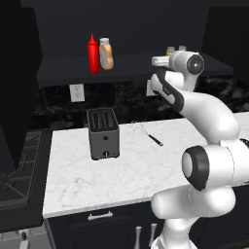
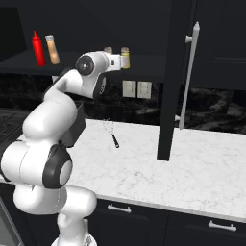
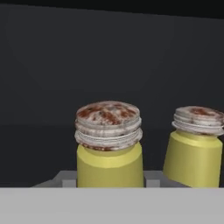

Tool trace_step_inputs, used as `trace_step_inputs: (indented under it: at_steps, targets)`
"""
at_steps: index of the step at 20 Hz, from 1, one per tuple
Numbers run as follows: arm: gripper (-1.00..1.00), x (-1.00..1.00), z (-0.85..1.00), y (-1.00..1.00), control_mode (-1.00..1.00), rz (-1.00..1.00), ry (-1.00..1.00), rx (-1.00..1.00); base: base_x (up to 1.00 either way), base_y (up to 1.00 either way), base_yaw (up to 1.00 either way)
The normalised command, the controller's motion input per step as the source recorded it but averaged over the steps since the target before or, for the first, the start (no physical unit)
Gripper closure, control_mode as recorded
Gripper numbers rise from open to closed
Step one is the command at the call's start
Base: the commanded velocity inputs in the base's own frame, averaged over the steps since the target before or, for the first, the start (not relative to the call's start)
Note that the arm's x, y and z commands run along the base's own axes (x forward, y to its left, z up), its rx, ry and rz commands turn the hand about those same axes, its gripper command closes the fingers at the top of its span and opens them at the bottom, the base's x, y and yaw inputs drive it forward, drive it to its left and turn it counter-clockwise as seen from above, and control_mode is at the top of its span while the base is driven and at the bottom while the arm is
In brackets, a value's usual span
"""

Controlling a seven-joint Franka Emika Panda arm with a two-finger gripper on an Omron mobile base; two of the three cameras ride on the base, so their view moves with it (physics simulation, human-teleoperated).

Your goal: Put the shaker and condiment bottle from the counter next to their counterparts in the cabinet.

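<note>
In the hand view a yellow-olive shaker [image 3: 109, 151] with a rusty speckled cap stands between my fingertips, my gripper [image 3: 108, 178] shut on it. Its twin, one of the counterparts [image 3: 194, 146], stands close to its right with a small gap between them. From the right base view my gripper [image 2: 123, 60] holds the shaker [image 2: 125, 57] at the shelf of the dark cabinet [image 2: 19, 60], the twin [image 2: 108, 50] just behind the hand. Further left on the shelf [image 1: 63, 68] the orange-tan condiment bottle [image 1: 106, 53] stands beside the red squeeze bottle [image 1: 93, 53].
On the white marbled counter [image 1: 146, 165] sit a dark toaster [image 1: 102, 133] and a whisk [image 1: 146, 132]. An open cabinet door [image 2: 173, 77] with a long silver handle [image 2: 190, 72] hangs right of my hand. A stove [image 1: 14, 180] lies at the left.
</note>
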Motion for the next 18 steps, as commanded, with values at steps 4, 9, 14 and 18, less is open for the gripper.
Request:
trace_step_inputs:
  at_steps: [4, 9, 14, 18]
  targets:
    - [1.0, 0.15, 0.0, 0.0, -1.0, 0.0, -0.01, -0.07, 0.0, 0.0, 0.0]
    - [-1.0, 0.14, 0.0, 0.0, -1.0, 0.0, 0.0, -0.06, 0.0, 0.0, 0.0]
    - [-1.0, 0.02, 0.0, -0.02, -1.0, 0.0, 0.0, -0.04, 0.0, 0.0, 0.0]
    - [-1.0, -0.09, 0.0, -0.01, -1.0, 0.0, -0.03, 0.0, 0.0, 0.0, 0.0]
